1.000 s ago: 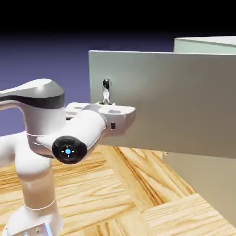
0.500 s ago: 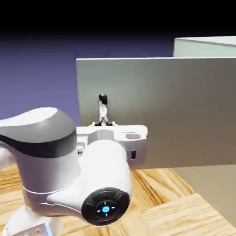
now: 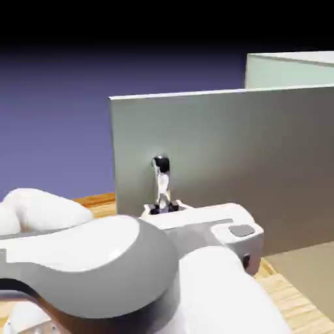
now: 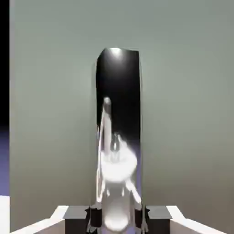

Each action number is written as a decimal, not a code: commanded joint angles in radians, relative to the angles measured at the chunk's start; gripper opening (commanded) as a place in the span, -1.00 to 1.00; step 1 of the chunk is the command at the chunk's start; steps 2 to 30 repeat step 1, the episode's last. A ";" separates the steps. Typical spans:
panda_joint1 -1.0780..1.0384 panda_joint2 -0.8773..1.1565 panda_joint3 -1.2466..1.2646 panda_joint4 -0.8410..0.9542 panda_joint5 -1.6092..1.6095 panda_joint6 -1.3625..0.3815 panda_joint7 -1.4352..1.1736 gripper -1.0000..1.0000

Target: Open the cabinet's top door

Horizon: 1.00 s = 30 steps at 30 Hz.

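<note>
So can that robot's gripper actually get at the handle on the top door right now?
Yes, it looks so. The gripper is already shut on the silver handle of the top door, which stands swung out from the cabinet. Nothing sits between them.

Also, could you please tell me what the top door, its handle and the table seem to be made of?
The top door: flat matte grey-green, likely painted board or metal; no grain shows. The handle: polished metal by its mirror-like highlights and dark reflections. The table: light wood blocks, with visible grain and seams, though it could be only a veneer.
</note>
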 commanded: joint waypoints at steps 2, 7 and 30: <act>0.025 -0.003 -0.005 0.036 -0.001 -0.022 0.008 -1.00; 0.025 -0.003 -0.005 0.036 -0.001 -0.022 0.008 -1.00; 0.025 -0.003 -0.005 0.036 -0.001 -0.022 0.008 -1.00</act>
